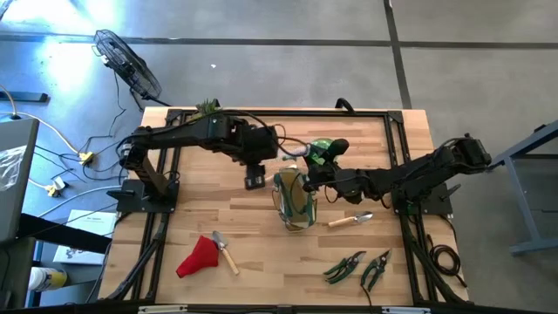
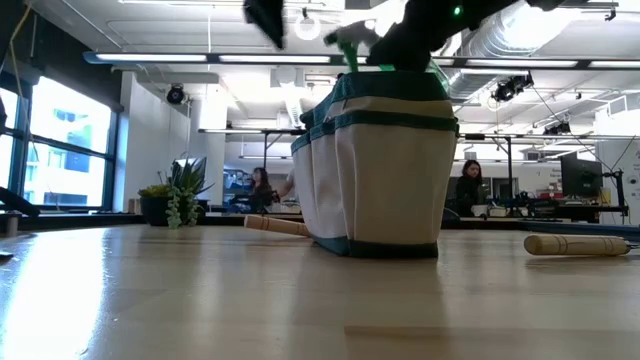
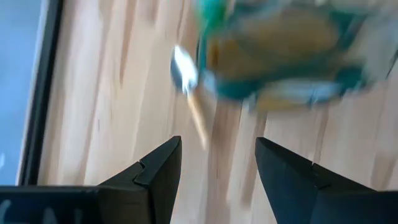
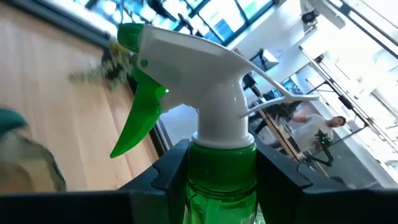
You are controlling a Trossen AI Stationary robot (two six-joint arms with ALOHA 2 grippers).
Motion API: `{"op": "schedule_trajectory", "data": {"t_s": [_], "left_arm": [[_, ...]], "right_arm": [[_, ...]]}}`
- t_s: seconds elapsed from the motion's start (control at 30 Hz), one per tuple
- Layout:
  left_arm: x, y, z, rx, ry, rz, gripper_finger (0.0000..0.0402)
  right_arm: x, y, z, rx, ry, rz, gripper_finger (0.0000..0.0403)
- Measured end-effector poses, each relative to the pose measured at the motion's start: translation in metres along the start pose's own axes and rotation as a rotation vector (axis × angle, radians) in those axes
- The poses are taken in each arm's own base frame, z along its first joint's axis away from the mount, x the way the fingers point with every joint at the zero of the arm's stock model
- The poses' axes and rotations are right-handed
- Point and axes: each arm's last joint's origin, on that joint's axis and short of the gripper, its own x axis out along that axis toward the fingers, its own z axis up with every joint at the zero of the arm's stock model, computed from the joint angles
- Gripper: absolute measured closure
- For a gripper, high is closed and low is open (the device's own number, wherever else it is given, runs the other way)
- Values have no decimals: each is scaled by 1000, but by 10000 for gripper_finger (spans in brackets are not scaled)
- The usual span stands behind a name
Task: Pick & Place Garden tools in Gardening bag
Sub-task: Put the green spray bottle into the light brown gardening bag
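Gardening bag: the dark-green and tan fabric tote stood upright near the middle of the wooden slatted table, mouth facing up, as we saw from the high view.

Left arm: its gripper hung just beside the bag on the left, fingers spread apart with nothing between them.

Right arm: its gripper was closed around the neck of the translucent green spray bottle with the white trigger head, holding it above the table, close to the bag's far rim.

Red fabric glove-like piece: lay on the near left of the table, touching one trowel.

Wooden-handled metal trowels: one lay beside the red piece; another lay just right of the bag, and a third by the bag's far left side.

Dark-handled pruning shears: two pairs lay side by side at the near right.

Step in hand: we judged the bottle to be on its way to the bag, carried but not yet over the mouth.

Next move: we thought the right arm would need to centre the bottle over the opening, lower it inside, then release; the soft rim could fold under it.
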Motion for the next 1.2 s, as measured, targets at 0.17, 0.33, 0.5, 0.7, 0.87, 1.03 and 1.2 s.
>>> {"op": "schedule_trajectory", "data": {"t_s": [0.17, 0.33, 0.5, 0.7, 0.87, 1.03, 1.2], "left_arm": [[2, 1, -12, -38, 145, 23, 206], [2, 3, -14, -50, 153, 77, 206], [2, 5, -16, -42, 167, 146, 206], [13, 5, -20, -30, 209, 179, 206], [33, 3, -36, -7, 308, 194, 206], [48, 5, -58, -15, 393, 253, 206], [58, 7, -79, -31, 446, 312, 206]], "right_arm": [[-15, -6, 12, 75, -84, 28, 266], [-30, -14, 23, 170, -175, 70, 266], [-45, -20, 30, 246, -255, 141, 266], [-58, -26, 36, 364, -329, 242, 266], [-61, -22, 34, 440, -343, 375, 266], [-61, -19, 33, 512, -337, 472, 266], [-58, -18, 34, 595, -372, 615, 266]]}}
